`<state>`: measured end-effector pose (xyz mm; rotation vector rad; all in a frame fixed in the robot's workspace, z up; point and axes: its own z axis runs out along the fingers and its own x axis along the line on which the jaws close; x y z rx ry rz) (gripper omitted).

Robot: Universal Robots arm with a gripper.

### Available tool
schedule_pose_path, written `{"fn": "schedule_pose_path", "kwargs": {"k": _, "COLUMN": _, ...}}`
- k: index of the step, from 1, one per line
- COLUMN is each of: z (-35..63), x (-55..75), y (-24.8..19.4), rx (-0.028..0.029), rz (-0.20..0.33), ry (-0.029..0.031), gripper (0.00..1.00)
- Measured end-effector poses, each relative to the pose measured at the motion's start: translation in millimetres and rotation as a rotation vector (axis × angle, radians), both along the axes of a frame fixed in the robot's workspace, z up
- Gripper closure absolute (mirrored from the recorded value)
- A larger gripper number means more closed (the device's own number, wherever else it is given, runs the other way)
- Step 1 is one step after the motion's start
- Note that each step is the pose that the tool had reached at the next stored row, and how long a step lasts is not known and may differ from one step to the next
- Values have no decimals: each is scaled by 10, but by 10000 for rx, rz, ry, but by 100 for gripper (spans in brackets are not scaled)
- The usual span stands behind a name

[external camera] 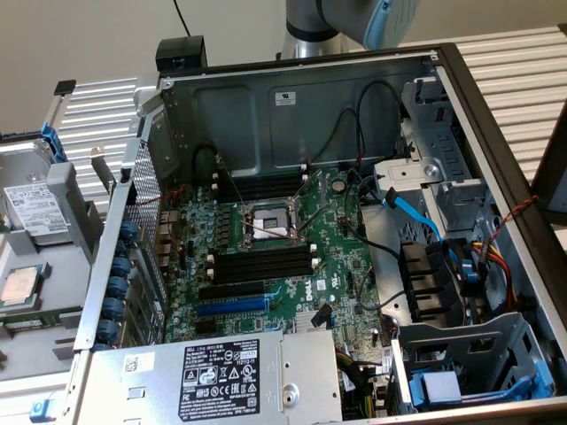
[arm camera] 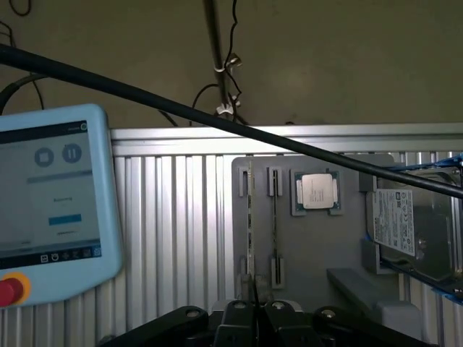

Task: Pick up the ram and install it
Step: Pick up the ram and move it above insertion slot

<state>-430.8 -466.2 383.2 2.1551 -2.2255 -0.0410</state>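
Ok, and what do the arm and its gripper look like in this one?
The arm is a silver-grey tube with a dark grey joint housing and a light blue end cap. The gripper is black, with angular linkage bars and round pivot pins. A black cable runs across the wrist view.

Robotics lab or test workshop: opened computer case [external camera: 266, 115] on ribbed aluminium bench [external camera: 505, 71], robot arm [external camera: 341, 18], teach pendant [arm camera: 54, 210].

White "DELL" lettering stands on the large green motherboard [external camera: 341, 239], at five o'clock from the square silver processor socket [external camera: 270, 221].
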Motion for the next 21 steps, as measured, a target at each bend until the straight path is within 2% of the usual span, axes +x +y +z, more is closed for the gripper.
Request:
{"fn": "schedule_pose_path", "kwargs": {"k": 9, "z": 6, "x": 1, "y": 0, "rx": -3, "rz": 0, "ry": 4, "gripper": 88}}
{"fn": "schedule_pose_path", "kwargs": {"k": 15, "z": 117, "x": 1, "y": 0, "rx": -150, "rz": 0, "ry": 4, "gripper": 88}}
{"fn": "schedule_pose_path", "kwargs": {"k": 19, "z": 197, "x": 1, "y": 1, "rx": -192, "rz": 0, "ry": 3, "gripper": 88}}
{"fn": "schedule_pose_path", "kwargs": {"k": 21, "z": 212, "x": 106, "y": 18, "rx": -207, "rz": -19, "ry": 4, "gripper": 88}}
